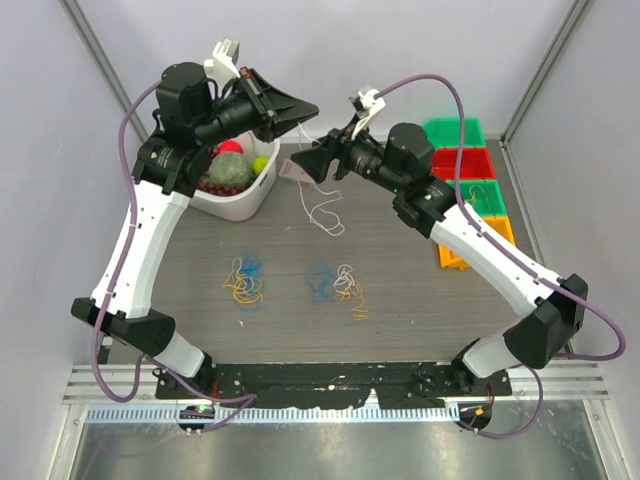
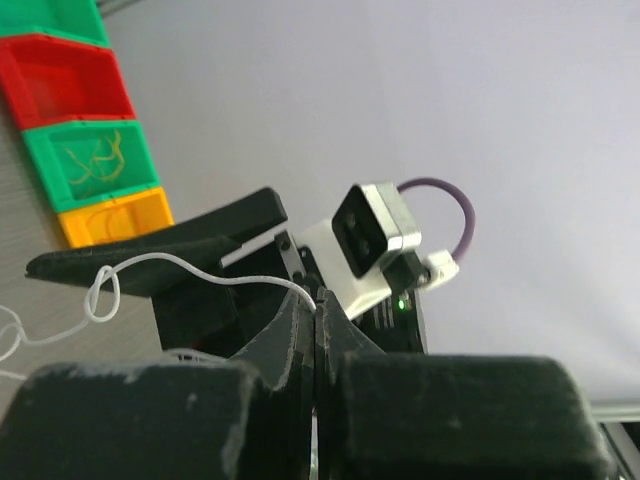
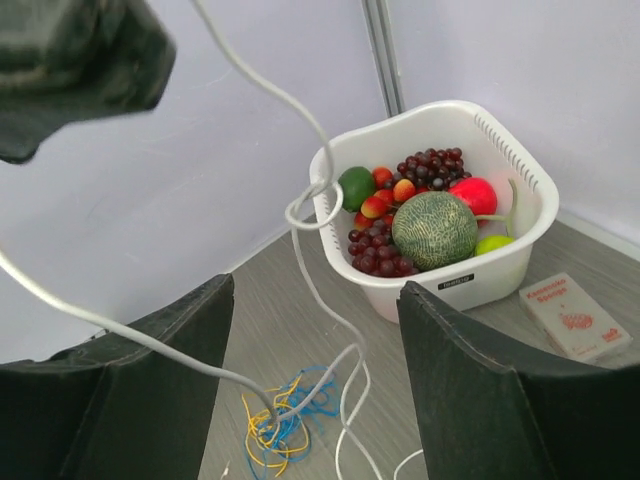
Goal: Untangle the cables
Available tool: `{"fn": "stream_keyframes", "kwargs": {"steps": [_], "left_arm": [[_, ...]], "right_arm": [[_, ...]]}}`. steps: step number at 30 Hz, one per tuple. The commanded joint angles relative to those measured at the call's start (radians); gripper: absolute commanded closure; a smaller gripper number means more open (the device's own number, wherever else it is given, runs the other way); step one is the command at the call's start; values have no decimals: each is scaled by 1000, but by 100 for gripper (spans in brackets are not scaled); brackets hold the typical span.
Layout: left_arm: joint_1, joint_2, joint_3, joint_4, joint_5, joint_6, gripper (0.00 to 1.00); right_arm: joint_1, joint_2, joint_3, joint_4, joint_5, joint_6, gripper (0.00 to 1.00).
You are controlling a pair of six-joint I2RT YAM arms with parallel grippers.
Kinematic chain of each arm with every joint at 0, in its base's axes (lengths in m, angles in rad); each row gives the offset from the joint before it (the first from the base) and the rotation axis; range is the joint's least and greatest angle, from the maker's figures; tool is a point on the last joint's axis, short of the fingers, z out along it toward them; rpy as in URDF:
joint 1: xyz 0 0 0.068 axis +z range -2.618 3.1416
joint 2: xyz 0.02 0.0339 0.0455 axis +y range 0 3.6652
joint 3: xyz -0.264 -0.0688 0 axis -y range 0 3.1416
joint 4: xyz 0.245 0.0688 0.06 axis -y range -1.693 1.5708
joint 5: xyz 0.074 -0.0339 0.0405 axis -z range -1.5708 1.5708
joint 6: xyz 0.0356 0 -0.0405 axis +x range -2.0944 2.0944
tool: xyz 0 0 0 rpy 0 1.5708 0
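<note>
Left fingers [image 2: 285, 345] pinching white cable [image 2: 250, 281], grey table [image 1: 420, 300]

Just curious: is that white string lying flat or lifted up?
Lifted: the left gripper, shut, pinches the white cable; the rest hangs down.

Worktop [image 1: 420, 310]: grey wood-grain, matte. Far wall [image 1: 330, 40] and side walls plain pale lavender-white, no windows. Slanted metal posts at far-left [image 1: 100, 60] and far-right [image 1: 545, 70] corners. Ribbed aluminium rail [image 1: 330, 412] along near edge, brushed steel sheet [image 1: 320, 455] beyond. Light even, diffuse, shadows soft.
</note>
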State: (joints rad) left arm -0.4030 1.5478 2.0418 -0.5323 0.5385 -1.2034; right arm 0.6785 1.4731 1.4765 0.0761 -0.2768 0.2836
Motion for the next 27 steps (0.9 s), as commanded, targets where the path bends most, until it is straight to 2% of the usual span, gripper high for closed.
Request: {"fn": "stream_keyframes", "kwargs": {"steps": [1,4,9,15,18,21,23,25,26,27], "left_arm": [[10,-14,-16,187,170,-70,100],[10,-2,-6,190,202,-79,100],[10,8,-11,242,239,-105,100],[9,11,-25,276,271,-123,100],[10,6,-48,310,285,-143,100],[10,3,-65,331,293,-150,100],[10,1,-72,342,298,-153,100],[10,5,-74,351,302,-151,100],[9,5,-72,354,304,-147,100],[10,5,-74,354,304,-134,100]], "right_arm": [[-69,-4,4,122,-203,43,30],[-100,16,18,139,-333,78,33],[-111,36,33,165,-423,120,38],[-119,61,41,217,-443,172,49],[-126,73,41,263,-447,203,58],[-128,82,38,309,-449,247,61],[-131,88,39,329,-446,265,68],[-129,90,47,315,-435,267,82],[-134,89,47,295,-415,261,96],[-135,81,47,280,-394,255,99]]}}
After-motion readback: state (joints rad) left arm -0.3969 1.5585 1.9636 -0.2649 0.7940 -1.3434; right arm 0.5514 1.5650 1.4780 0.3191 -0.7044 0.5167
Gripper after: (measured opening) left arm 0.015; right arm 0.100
